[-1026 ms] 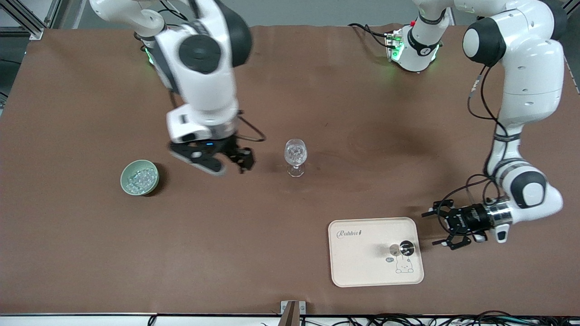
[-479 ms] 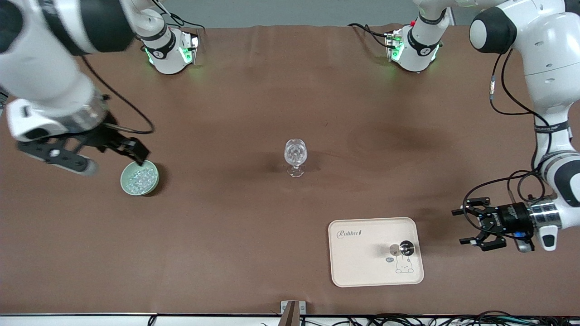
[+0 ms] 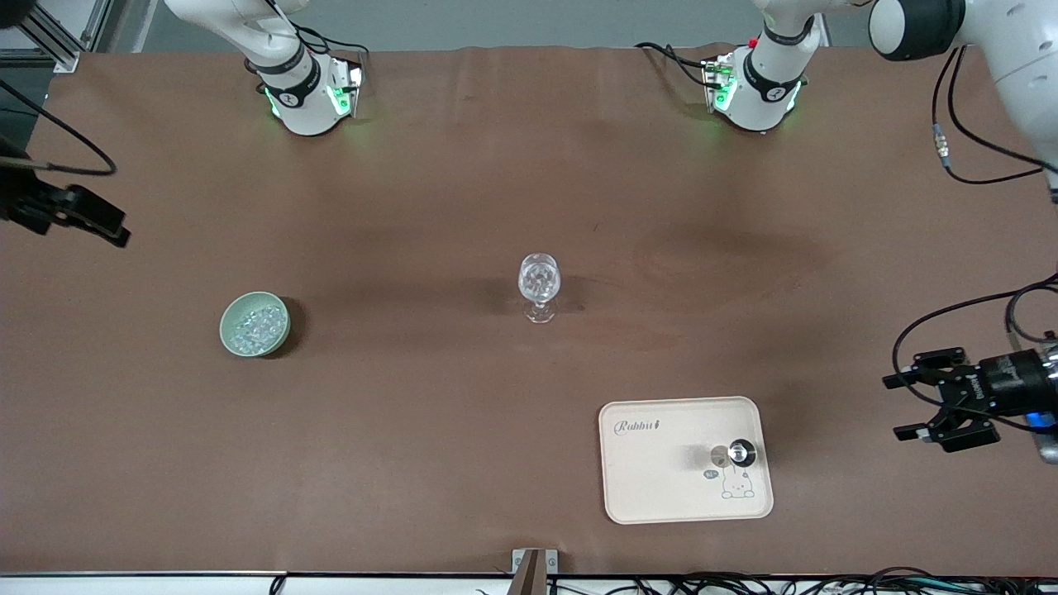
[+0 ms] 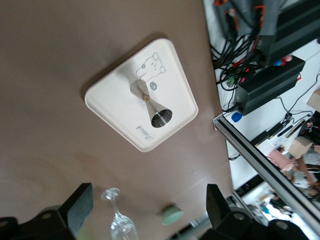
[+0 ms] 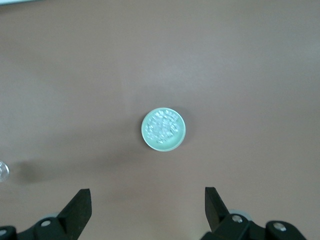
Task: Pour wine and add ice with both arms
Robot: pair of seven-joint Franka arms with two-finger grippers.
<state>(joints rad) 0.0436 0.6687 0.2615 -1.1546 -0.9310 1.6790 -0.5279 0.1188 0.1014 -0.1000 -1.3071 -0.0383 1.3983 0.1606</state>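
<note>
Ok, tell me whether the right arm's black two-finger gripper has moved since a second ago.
Yes. The right gripper swung from beside the stemmed glass, past the green bowl, to the table's edge.

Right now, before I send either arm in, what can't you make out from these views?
- Right pincer: front view's edge cuts it off; only one black tip shows.
- Wine glass: too small and clear in the front view to tell any wine; left wrist view's edge cuts off its rim.
- Metal jigger on the tray: contents can't be seen in either view.
- Ice in the green bowl: lumps too small to count.

Clear, glassy ice (image 3: 257, 325) lumps fill a green bowl (image 3: 228, 335); some seemingly in the stemmed glass (image 3: 539, 281).
</note>
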